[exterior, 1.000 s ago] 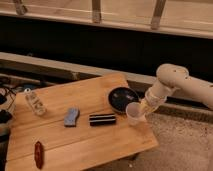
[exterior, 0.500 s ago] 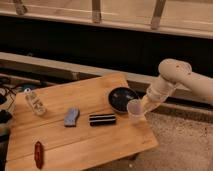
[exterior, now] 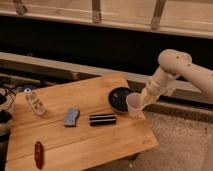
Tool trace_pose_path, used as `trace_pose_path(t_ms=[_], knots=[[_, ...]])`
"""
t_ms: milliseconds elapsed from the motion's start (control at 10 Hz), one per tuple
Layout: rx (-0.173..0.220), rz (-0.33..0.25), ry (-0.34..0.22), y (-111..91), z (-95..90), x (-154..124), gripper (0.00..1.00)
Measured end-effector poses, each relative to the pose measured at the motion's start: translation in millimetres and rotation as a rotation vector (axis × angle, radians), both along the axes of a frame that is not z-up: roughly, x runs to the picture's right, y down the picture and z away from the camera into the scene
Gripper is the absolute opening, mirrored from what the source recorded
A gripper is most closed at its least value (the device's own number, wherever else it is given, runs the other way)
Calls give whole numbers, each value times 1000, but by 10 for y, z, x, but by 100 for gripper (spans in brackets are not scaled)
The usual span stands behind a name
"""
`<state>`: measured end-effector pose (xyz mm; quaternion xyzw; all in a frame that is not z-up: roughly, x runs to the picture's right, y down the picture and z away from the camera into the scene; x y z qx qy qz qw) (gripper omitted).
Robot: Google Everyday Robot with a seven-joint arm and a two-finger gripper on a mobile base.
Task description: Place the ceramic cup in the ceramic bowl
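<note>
Table: pale wooden table (exterior: 85, 137), slatted grain running long, matte and flat; everything I care about sits at its far right corner
My arm: white rounded arm (exterior: 182, 70) dropping in from the right, elbow high, wrist angled down toward that corner
Ceramic bowl: the ceramic bowl (exterior: 119, 99) is dark, glossy, shallow and plate-like, low rim, resting flat near the right edge of the table
Ceramic cup: the ceramic cup (exterior: 134, 104) is small, white, smooth, tapered, no handle; it's at the bowl's right rim, tilted with its mouth toward the camera, and looks lifted off the wood
My gripper: gripper (exterior: 142, 97) is just right of the bowl, fingers clamped on the cup's upper end, and I'm carrying it
Step in hand: as I judge it, transport, with the cup at the rim but not yet inside
Doing it well: slide left until the cup is over the bowl's centre, level it upright, lower gently, since glazed ceramic on glazed ceramic will skid and clink; let go only once the base is seated
Bystanders: black rectangular bar (exterior: 102, 119) and grey-blue block (exterior: 71, 116) sit mid-table, left of the bowl; clear ridged container (exterior: 36, 102) far left; red oblong thing (exterior: 38, 151) at the front left; all well apart from my path
</note>
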<state>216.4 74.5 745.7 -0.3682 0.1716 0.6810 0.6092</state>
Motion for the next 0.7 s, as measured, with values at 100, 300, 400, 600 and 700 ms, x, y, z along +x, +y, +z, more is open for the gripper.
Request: trace_pose_path(t_ms=[100, 300, 400, 600, 700], knots=[[8, 4, 2, -4, 44, 19, 4], [21, 14, 4, -78, 28, 74, 4], [25, 14, 2, -174, -12, 47, 4], [28, 9, -8, -272, -2, -46, 4], [31, 10, -5, -290, 18, -10, 4]])
